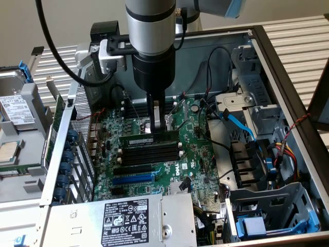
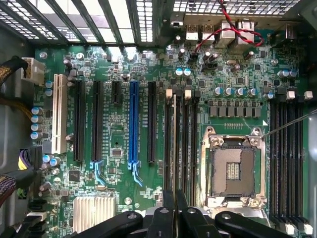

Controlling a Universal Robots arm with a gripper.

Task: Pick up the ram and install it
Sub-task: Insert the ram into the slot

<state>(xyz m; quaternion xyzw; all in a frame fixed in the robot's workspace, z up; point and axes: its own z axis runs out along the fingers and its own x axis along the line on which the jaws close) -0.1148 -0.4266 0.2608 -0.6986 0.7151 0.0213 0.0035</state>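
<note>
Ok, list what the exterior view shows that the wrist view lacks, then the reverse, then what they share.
Exterior view: the arm, the labelled power supply, the hard drive at the exterior view's left, and the ram side-on in the shut gripper, over the black memory slots. Wrist view: the white slot and the processor socket from above. Both: the blue slot, the black memory slots and the gripper.
</note>
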